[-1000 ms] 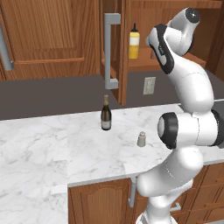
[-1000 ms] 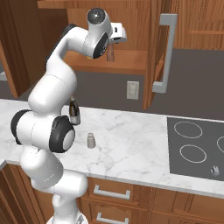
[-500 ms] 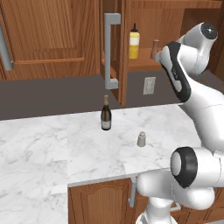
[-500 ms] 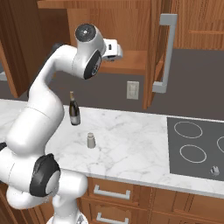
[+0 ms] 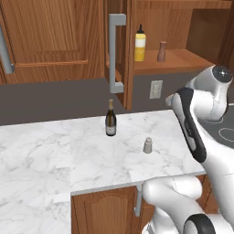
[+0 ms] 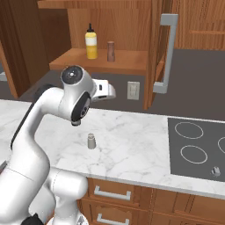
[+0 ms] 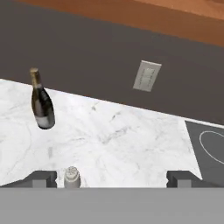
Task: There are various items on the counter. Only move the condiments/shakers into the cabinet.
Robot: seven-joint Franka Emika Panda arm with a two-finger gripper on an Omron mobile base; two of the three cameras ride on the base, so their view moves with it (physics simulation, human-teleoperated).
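— Where are the shakers right now?

— Two are up in the cabinet (image 5: 183, 64): the yellow squeeze bottle (image 5: 140, 43) and the small brown shaker (image 5: 162, 51) stand upright side by side on the inner shelf, close together but apart, the bottle on the left. From the right base camera it's the same pair, yellow squeeze bottle (image 6: 91, 41) left of the brown shaker (image 6: 110, 51).

— And the third?

— The grey shaker (image 5: 147, 145) is down on the counter (image 5: 55, 155), upright, out in the open marble toward the near edge. The wine bottle (image 5: 110, 119) stands farther back and to its left, well apart from it.

— What's the arm doing?

— The gripper (image 7: 110, 177) hangs above the counter with its jaws spread wide and nothing between them. In the hand camera the grey shaker (image 7: 71, 176) sits just beside the left fingertip (image 7: 41, 178), in view between the tips. The wine bottle (image 7: 42, 102) shows farther off, and a wall outlet (image 7: 146, 76) on the dark backsplash beyond.

— Anything else around?

— A cooktop (image 6: 197, 147) off to the right, and the cabinet door's long grey bar handle (image 5: 114, 52) hanging open above the bottle.
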